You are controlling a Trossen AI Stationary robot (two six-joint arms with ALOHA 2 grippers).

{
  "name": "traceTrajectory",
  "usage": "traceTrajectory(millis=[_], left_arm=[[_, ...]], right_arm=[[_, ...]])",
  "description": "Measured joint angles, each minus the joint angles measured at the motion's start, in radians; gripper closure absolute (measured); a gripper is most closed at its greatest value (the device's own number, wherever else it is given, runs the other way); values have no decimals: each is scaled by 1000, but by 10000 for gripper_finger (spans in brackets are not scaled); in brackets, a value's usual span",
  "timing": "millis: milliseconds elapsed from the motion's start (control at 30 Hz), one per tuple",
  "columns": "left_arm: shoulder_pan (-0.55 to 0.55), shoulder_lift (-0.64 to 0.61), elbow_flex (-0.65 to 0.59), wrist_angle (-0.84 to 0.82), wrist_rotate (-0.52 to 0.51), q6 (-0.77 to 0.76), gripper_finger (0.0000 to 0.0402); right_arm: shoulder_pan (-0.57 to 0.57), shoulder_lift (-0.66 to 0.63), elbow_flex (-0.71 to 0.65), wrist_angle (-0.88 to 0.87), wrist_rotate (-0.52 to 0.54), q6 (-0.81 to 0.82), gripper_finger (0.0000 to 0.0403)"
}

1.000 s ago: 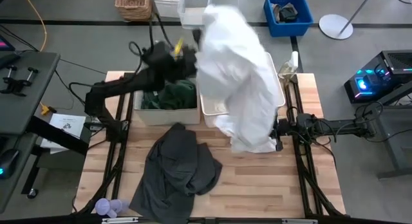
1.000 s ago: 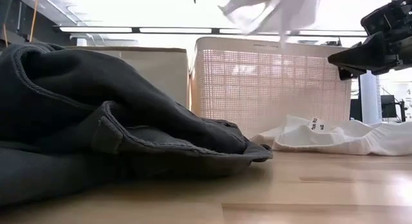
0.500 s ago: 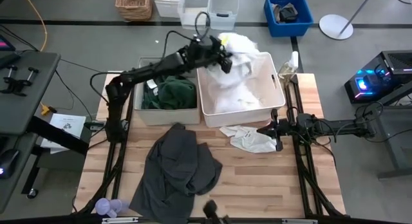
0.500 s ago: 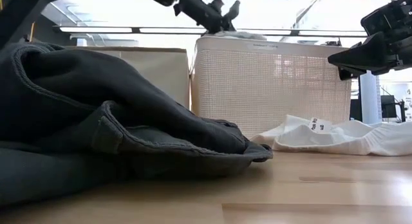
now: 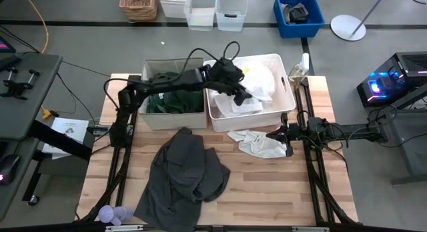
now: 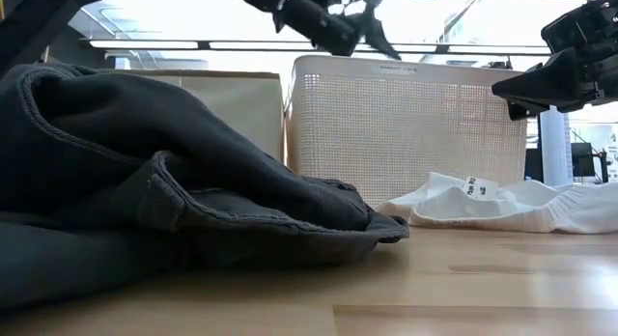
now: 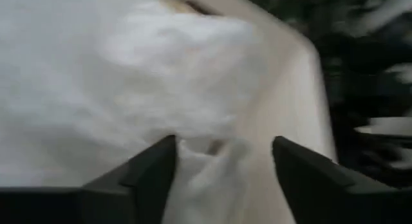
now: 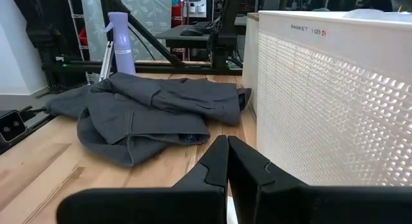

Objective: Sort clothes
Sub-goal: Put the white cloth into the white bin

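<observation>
My left gripper (image 5: 239, 93) hangs open over the white basket (image 5: 285, 104), just above a white shirt (image 5: 259, 80) that lies bunched inside it. In the left wrist view the white cloth (image 7: 116, 82) fills the left of the picture past the gripper (image 7: 225, 166). A dark green top (image 5: 177, 99) lies in the beige bin (image 5: 175, 120). On the table, a dark grey garment (image 5: 187, 172) is crumpled at the near left and a second white shirt (image 5: 257, 144) lies in front of the basket. My right gripper (image 5: 285, 135) waits shut beside that shirt.
A lavender bottle sits at the table's near left corner. A spray bottle (image 5: 305, 62) stands at the far right, behind the basket. Bare wood shows along the table's near right. Bins and a wicker basket (image 5: 139, 5) stand on the floor beyond.
My left gripper has come down from high over the bins and moved toward the table's near edge over the white basket. The white shirt that hung from it, spread wide, now lies bunched in the basket.
</observation>
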State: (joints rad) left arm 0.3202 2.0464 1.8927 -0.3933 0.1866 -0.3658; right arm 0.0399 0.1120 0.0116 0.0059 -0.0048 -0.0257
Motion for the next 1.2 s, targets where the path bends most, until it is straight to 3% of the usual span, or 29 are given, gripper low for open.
traceTrajectory(millis=[100,200,333,433,500,600,667,933,1200], left_arm=[[6,-34,44,15,126,-26,114],[11,-75,96,26,283,-66,93],[-58,-135,98,-34,308,23,89],[-190,-183,100,-161,189,221,88],[-293,-194,89,-228,30,375,88],[-419,-162,2,-182,-263,521,88],[-462,-112,-57,-105,-369,549,87],[-425,145,-82,27,-385,350,87],[-391,319,-80,223,-336,454,87]], right_arm=[[0,0,0,0,0,0,402],[0,0,0,0,0,0,402],[0,0,0,0,0,0,402],[0,0,0,0,0,0,402],[0,0,0,0,0,0,402],[0,0,0,0,0,0,402],[0,0,0,0,0,0,402],[0,0,0,0,0,0,402],[0,0,0,0,0,0,402]])
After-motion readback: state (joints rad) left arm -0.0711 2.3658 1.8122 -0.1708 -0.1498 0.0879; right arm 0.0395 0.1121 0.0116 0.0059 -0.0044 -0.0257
